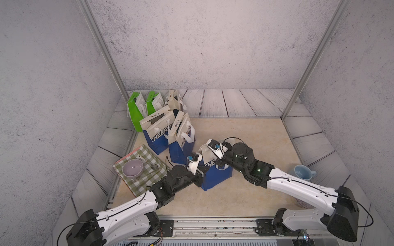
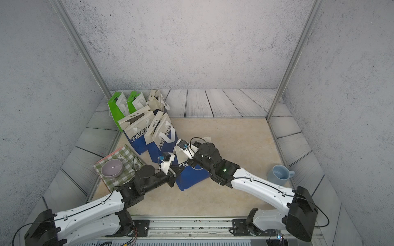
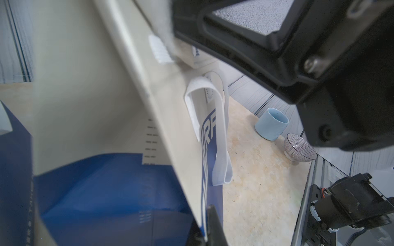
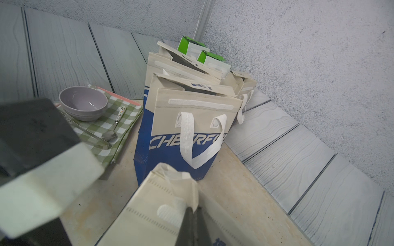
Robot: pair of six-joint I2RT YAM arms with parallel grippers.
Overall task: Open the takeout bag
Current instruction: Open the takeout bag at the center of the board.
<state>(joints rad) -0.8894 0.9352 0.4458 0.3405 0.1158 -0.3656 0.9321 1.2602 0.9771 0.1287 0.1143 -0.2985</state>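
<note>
On the beige table (image 1: 245,198) the takeout bag (image 1: 215,176) stands upright between both arms. The left hand (image 3: 206,215) is clenched on its left side edge and the right hand (image 4: 194,210) on the rim. Pulling them apart should spread the mouth.

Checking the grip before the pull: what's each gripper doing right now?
Left gripper: shut on the bag.
Right gripper: shut on the bag's top edge.
</note>
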